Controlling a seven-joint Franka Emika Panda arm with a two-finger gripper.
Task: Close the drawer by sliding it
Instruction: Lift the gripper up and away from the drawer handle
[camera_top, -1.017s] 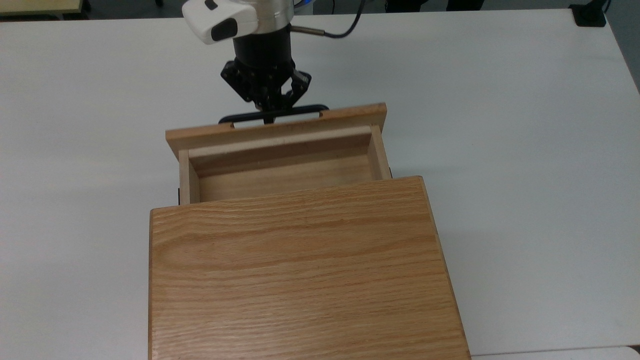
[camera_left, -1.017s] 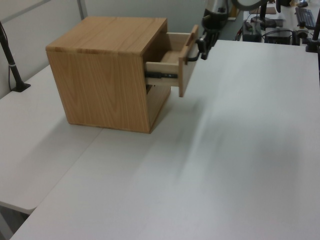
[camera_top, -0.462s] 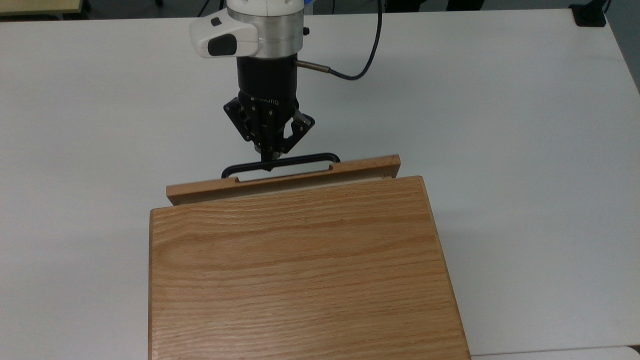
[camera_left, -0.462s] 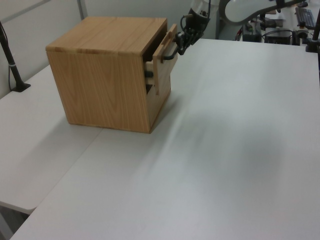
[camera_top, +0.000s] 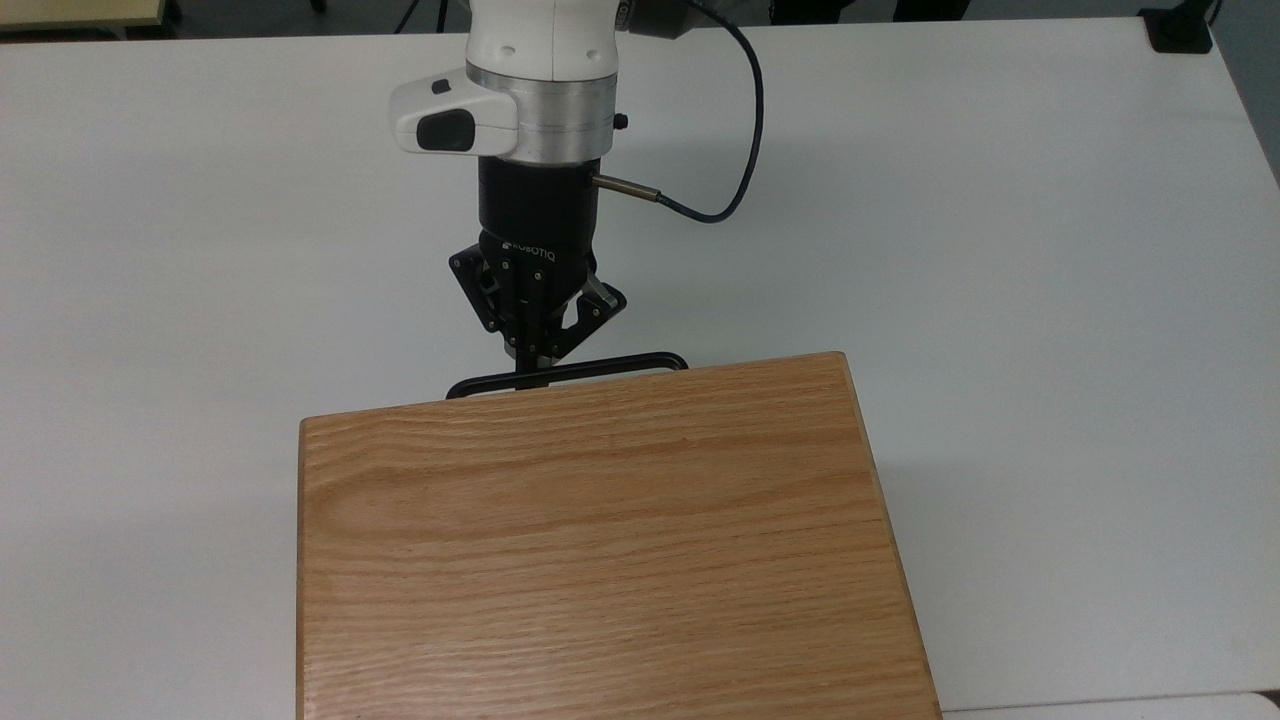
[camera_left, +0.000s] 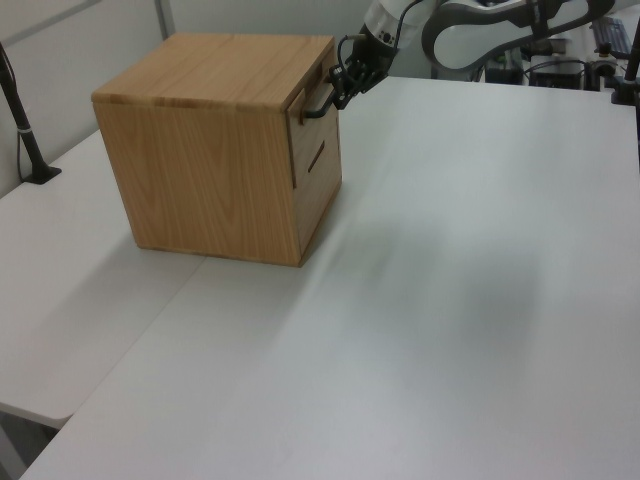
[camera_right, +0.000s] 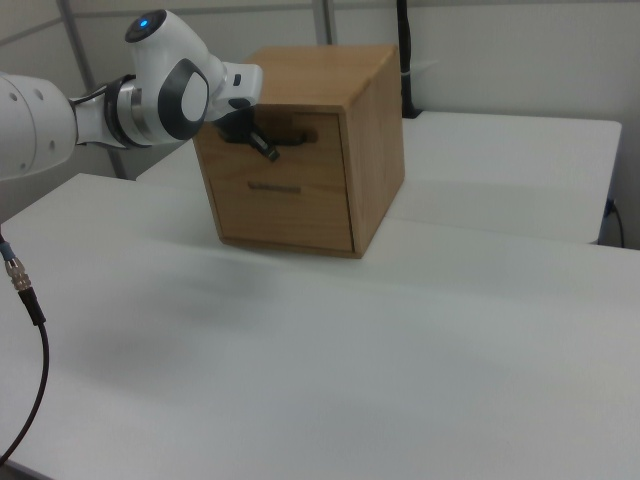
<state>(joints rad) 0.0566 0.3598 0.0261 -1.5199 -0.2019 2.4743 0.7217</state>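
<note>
The drawer (camera_right: 325, 148) is pushed in, its front panel flush with the front of the oak cabinet (camera_top: 600, 540). In the top view only its black bar handle (camera_top: 625, 364) sticks out past the cabinet's far edge. My gripper (camera_top: 528, 374) is shut on that handle, left of its middle in the top view. The left view shows the gripper (camera_left: 333, 96) at the cabinet's upper front corner, on the handle (camera_left: 311, 108). In the right view the gripper (camera_right: 268, 150) presses against the upper drawer front, with the arm's white wrist (camera_right: 180, 95) on the right view's left.
A second, lower drawer front with a slot handle (camera_right: 273, 188) sits under the first. A black cable (camera_top: 735, 150) loops off the wrist. A black clamped pole (camera_left: 25, 130) stands at the left view's left edge. White tabletop (camera_top: 1000, 250) surrounds the cabinet.
The gripper, holding the handle, pushed the drawer from well pulled out to fully inside the cabinet. The arm came forward with it toward the cabinet.
</note>
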